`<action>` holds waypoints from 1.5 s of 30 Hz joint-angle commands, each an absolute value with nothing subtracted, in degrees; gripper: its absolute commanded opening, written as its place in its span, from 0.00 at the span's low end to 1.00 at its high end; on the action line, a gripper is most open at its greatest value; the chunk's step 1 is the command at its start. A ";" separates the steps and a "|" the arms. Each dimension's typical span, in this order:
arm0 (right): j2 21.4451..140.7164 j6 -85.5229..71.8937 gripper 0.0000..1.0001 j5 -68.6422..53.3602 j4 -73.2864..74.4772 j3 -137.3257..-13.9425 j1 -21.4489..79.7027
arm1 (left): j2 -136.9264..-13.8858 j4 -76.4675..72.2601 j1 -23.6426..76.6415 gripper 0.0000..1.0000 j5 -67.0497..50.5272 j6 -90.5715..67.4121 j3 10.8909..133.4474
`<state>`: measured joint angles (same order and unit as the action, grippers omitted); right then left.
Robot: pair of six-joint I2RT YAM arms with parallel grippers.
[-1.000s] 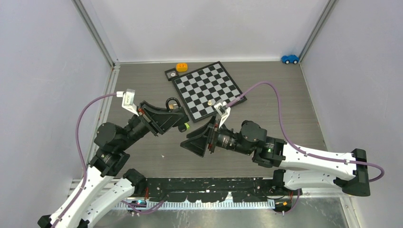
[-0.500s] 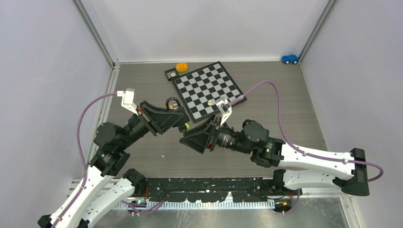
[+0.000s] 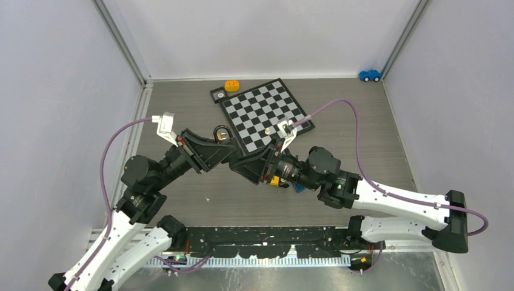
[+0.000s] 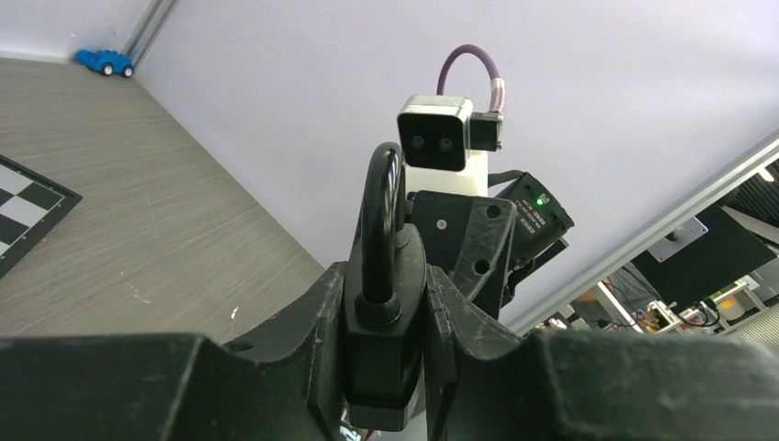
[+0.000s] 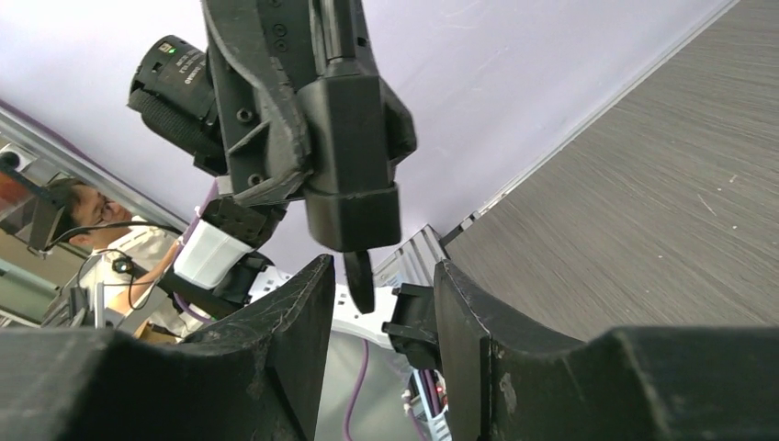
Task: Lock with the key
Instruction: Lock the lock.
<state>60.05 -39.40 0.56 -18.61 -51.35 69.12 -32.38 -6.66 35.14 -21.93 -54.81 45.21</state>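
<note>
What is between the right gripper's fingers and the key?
Nothing: in the right wrist view, the key sticks out of the padlock with bare gaps to both fingers.

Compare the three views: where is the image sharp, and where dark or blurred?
Top external: evenly lit, sharp, soft shadows on the table. Left wrist: the padlock reads dark against the pale wall. Right wrist: the key is a backlit silhouette, foreground soft.

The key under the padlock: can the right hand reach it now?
Probably yes. The key sticks out below the padlock and sits between the open fingers of the right hand, with nothing in the gap to block them.
</note>
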 commanded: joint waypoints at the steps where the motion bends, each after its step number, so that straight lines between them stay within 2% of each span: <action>1: 60.38 -40.24 0.48 0.88 -20.96 -53.89 68.31 | -31.32 -13.89 35.16 0.00 -22.32 -55.55 48.12; 3: 60.38 -40.78 0.45 -1.13 -22.48 -53.42 68.13 | -31.32 -14.04 35.15 0.00 -22.32 -55.63 47.95; 15: 62.21 -41.39 0.01 -7.37 -25.79 -53.40 67.50 | -31.51 -14.99 35.14 0.00 -21.65 -56.48 47.72; 28: 64.79 -45.66 0.00 -14.65 -33.60 -43.43 68.17 | -31.70 -14.39 35.14 0.00 -20.46 -56.29 48.13; 45: 60.35 -42.81 0.00 -0.89 -19.51 -33.39 82.56 | -32.25 -12.44 35.15 0.00 -14.64 -51.70 47.68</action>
<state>59.92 -43.03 -0.97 -27.81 -35.40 80.20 -32.16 -3.09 35.51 -20.36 -53.21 45.21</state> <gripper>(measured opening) 0.050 0.307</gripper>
